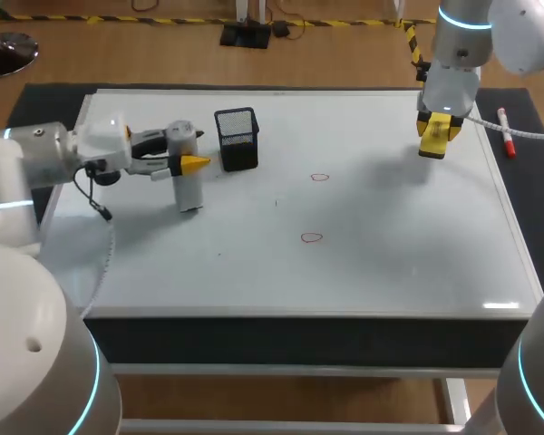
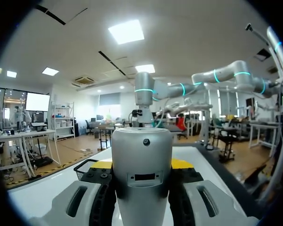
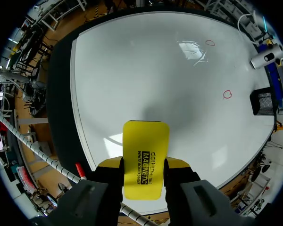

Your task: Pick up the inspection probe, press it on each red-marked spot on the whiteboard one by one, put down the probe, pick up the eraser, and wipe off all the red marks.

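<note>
Left gripper (image 1: 192,168) comes in over the whiteboard's (image 1: 390,263) left edge and is clamped on the inspection probe (image 1: 190,192), a pale grey cylinder standing upright near the far left corner. In the left wrist view both yellow tips press its sides. Whether its lower end touches the board I cannot tell. Just beside it, towards the far edge, stands a black mesh holder (image 1: 237,139). The right gripper (image 3: 144,163) hangs above the far right corner, gripping the yellow eraser (image 3: 146,136) flat between its fingers, clear of the surface. Two small red marks lie around the middle of the board, one (image 1: 320,178) nearer the far edge, the other (image 1: 311,238) nearer the front. A red marker (image 1: 505,132) lies on the dark mat just past the right edge.
</note>
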